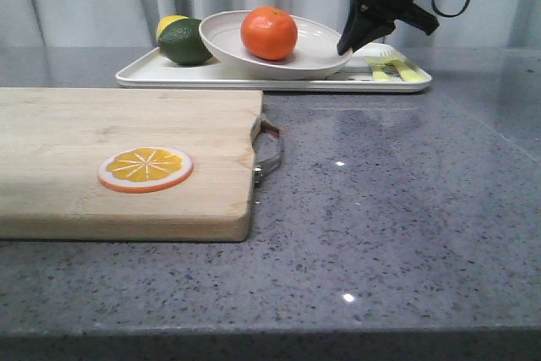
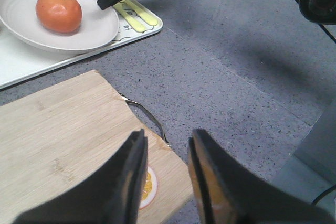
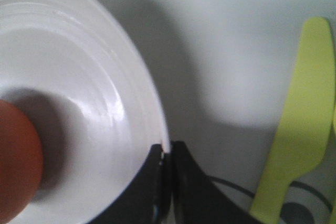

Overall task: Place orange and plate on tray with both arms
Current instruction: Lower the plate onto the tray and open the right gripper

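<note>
Right tool [image 1: 348, 46]: pinched on the plate's rim at the plate's right edge, fingers [image 3: 181, 182] nearly together with the rim between them; arm comes down from the upper right in the front view.
Left tool [image 2: 167, 177]: held above the board's right end, jaws apart with a narrow gap, nothing between them.
Tabletop [image 1: 397, 209]: grey speckled stone, carrying everything.
Board [image 1: 127, 158]: pale wood at front left, with a metal handle [image 1: 269, 151] on its right end.
Tray [image 1: 144, 73]: white, at the back of the tabletop, beyond the board; yellow marks [image 1: 397, 68] at its right end (in the right wrist view they look knife-shaped).
Plate [image 1: 228, 40]: off-white, over the tray, tilted with its left side higher; whether its base touches the tray I cannot tell.
Orange [image 1: 269, 32]: sits in the plate, near its middle.
Green fruit [image 1: 183, 41]: on the tray, just left of the plate, a yellow lemon [image 1: 169, 23] behind it.
Slice [image 1: 144, 168]: flat orange slice lying on the board.
</note>
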### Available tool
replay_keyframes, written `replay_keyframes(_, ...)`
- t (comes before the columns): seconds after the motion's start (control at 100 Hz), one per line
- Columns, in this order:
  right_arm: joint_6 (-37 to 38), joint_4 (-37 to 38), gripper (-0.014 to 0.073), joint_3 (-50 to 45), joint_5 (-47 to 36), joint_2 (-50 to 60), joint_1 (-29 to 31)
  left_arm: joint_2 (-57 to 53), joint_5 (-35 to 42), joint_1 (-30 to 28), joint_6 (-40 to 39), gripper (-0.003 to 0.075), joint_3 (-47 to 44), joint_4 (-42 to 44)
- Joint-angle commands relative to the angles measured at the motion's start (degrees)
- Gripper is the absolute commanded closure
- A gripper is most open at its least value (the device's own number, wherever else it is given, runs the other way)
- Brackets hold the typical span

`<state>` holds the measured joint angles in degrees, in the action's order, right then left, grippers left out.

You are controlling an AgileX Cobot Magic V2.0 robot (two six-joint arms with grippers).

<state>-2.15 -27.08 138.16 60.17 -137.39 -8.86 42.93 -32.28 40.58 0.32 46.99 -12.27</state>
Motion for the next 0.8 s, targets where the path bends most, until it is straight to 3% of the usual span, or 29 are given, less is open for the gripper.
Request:
replay_keyframes(0.0,-0.1,-1.6,0.0660,2.1,-2.6,3.4,0.2,-0.2,4.6,0.0,0.1,0.0533,1.5,-0.7)
replay_keyframes(0.11,-0.1,-1.0,0.0640,2.1,-2.6,3.4,0.2,-0.2,5.0,0.0,0.1,0.0533,1.5,-0.7)
replay_keyframes(0.33,-0.1,-1.0,0.0484,2.1,-2.3,3.4,0.3,-0.2,5.0,0.0,0.1,0.0533,1.5,-0.7)
replay_keyframes(0.6,-0.1,-0.6,0.0477,2.1,-2.4,5.6,0.3,-0.2,5.0,0.0,0.1,0.0533,1.5,-0.7)
replay_keyframes(0.79,-0.2,5.5,0.0482,2.1,1.8,9.2,0.3,-0.2,5.0,0.0,0.1,0.0533,1.5,-0.7)
